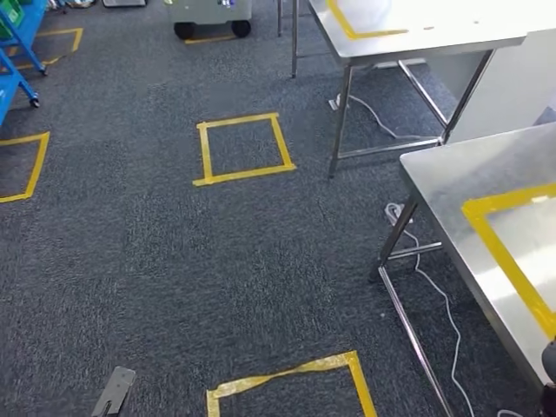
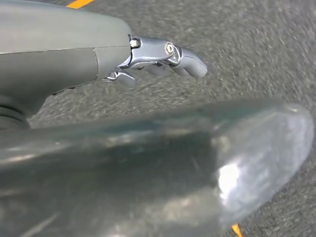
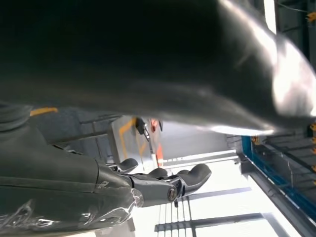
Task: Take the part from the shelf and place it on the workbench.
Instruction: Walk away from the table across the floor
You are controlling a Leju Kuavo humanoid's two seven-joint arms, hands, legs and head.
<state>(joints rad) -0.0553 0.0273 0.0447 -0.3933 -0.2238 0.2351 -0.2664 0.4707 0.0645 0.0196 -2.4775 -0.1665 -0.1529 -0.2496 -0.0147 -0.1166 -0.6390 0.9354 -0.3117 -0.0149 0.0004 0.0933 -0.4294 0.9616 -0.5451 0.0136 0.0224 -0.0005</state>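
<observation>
This is an industrial workshop or robot test floor. Dark grey carpet (image 1: 150,261) carries yellow tape squares (image 1: 243,148) marking stations. Stainless-steel workbenches on metal legs (image 1: 459,187) stand at right, the near one's top taped in yellow. Blue metal shelving (image 1: 16,52) stands far left, a white wheeled cart (image 1: 209,16) beyond, and white cables (image 1: 446,304) trail on the floor.

Below me spreads dark grey carpet (image 1: 131,261) marked with yellow tape squares (image 1: 243,148). A white cable (image 1: 440,300) trails on the floor under the steel frame at my right. A small grey plate (image 1: 115,390) shows at the lower left of my view.
</observation>
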